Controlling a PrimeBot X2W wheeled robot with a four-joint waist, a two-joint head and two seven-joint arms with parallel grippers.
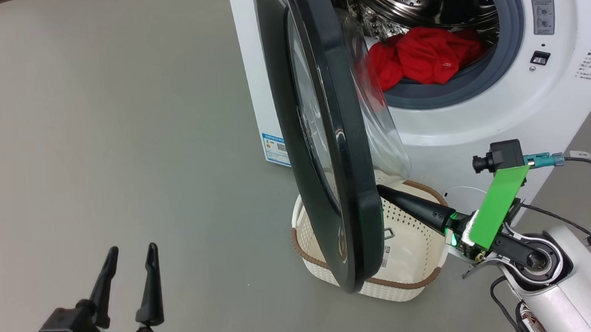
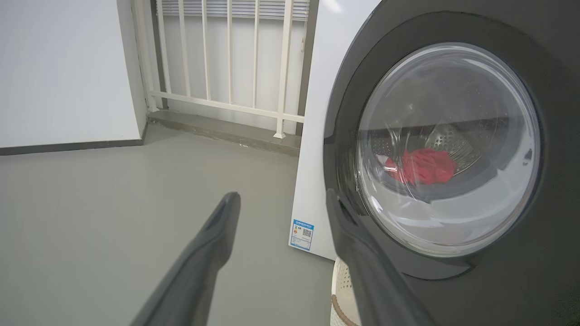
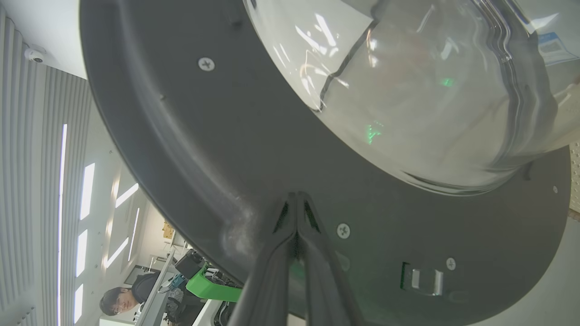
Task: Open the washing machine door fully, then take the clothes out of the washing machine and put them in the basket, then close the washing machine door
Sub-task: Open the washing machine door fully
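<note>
Bare grey floor [image 1: 122, 144] takes up the left of the head view, and the washing machine [image 1: 475, 126] stands at the upper right. The washing machine door [image 1: 324, 134] hangs partly open, seen almost edge-on down the middle of the frame. By my reading the opening is under way, not complete. The clothes [image 1: 426, 55] lie in a red heap at the front of the drum, upper right, and none has come out. The basket [image 1: 412, 261] sits on the floor at lower centre, below the door and just in front of the machine, with nothing in it as far as shows. The left fingers [image 1: 149, 280], lower left, are spread wide, grasping nothing, well apart from the door. The right fingers [image 1: 414, 208], lower right, are clenched together and empty. They reach over the basket, their tips hidden behind the door's rim.

In the left wrist view a white wall [image 2: 59, 68] and a pale railing [image 2: 226, 59] run across the top. The door's outer face covers the right, with the red heap visible through its glass. A blue label [image 2: 302, 234] sits low on the machine at lower centre.

In the right wrist view a person [image 3: 122, 301] is at the lower left. At centre, the clenched tips appear to rest against the door's dark inner face, below the glass bowl. What is left: swinging the door wide, moving the clothes to the basket, and closing the door.
</note>
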